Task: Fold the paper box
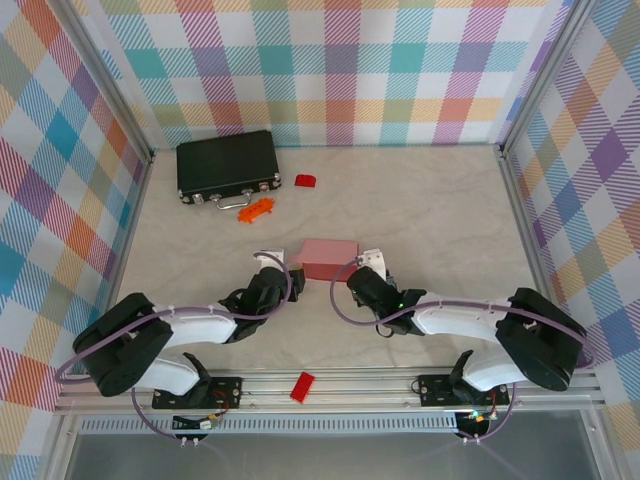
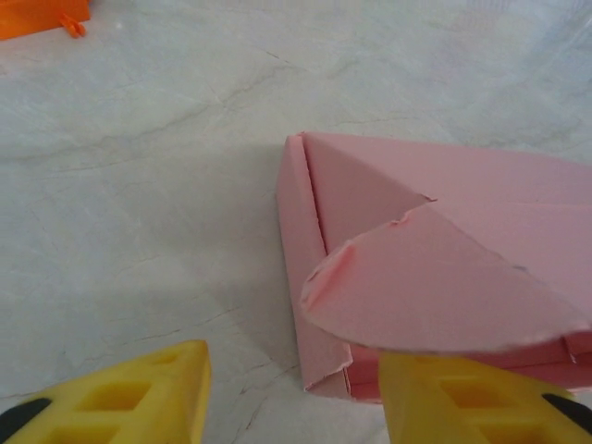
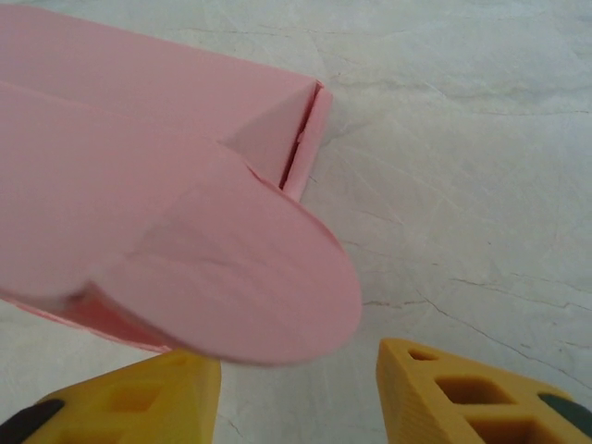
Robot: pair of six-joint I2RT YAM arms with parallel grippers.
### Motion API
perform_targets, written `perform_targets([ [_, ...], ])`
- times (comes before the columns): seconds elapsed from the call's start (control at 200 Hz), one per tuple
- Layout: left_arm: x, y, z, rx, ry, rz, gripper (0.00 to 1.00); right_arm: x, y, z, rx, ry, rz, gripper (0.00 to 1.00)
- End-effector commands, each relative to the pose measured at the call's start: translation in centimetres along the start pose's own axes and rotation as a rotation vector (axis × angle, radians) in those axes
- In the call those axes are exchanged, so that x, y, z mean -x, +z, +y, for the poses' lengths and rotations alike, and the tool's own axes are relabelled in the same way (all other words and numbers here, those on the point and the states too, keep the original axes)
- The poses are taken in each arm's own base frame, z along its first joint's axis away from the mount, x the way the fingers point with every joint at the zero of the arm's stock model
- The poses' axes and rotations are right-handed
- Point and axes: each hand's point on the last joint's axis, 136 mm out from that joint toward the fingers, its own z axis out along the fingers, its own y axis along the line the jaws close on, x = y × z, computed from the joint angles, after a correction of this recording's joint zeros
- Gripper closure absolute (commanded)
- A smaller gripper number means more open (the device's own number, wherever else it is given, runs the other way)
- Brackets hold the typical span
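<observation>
Top view: the pale pink thin-card paper box (image 1: 329, 258) sat mid-table between left gripper (image 1: 283, 268) and right gripper (image 1: 365, 266); left wrist: jaws parted, empty, beside its corner; right wrist: jaws parted, empty, a loose rounded flap (image 3: 250, 287) overhanging one finger; I'd tuck that flap squarely, gently.

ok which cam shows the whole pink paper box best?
Top external: the whole paper box is in frame, though small and partly hidden at its ends by the grippers. Left wrist shows one end close up with a rounded flap, the rest cropped. Right wrist shows the other end with the second rounded flap, also cropped.
</observation>
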Motion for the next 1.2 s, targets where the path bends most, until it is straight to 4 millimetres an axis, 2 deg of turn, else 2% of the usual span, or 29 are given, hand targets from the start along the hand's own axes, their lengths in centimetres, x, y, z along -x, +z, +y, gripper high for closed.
perform_targets([
  [0.0,-0.1,-1.2,0.5,0.014,0.030,0.007,0.45,-0.6,-0.8,-0.4,0.009,-0.012,0.023,0.48],
  [0.285,1.6,-3.9,2.9,0.110,0.069,-0.039,0.38,-1.6,-2.2,-1.9,-0.016,-0.012,0.064,0.42],
  [0.415,2.9,-5.2,4.6,0.199,0.070,-0.088,0.34,-2.5,-2.7,-4.0,-0.109,0.029,0.091,0.40],
  [0.57,4.9,-6.4,6.7,0.341,0.079,-0.151,0.30,-2.5,-3.2,-6.4,-0.231,0.068,0.084,0.40],
  [0.73,6.7,-6.2,8.0,0.422,0.072,-0.146,0.29,-2.2,-3.3,-8.8,-0.311,0.113,0.108,0.40],
  [0.92,9.4,-4.5,7.9,0.373,0.025,-0.122,0.28,1.0,-3.2,-10.6,-0.269,0.175,0.060,0.40],
  [1.055,11.6,-2.6,6.3,0.261,0.010,-0.079,0.27,4.3,-2.7,-9.1,-0.071,0.177,0.042,0.38],
  [1.195,12.6,-0.5,4.2,0.119,-0.030,-0.012,0.25,7.4,-2.2,-7.2,0.067,0.164,0.046,0.38],
])
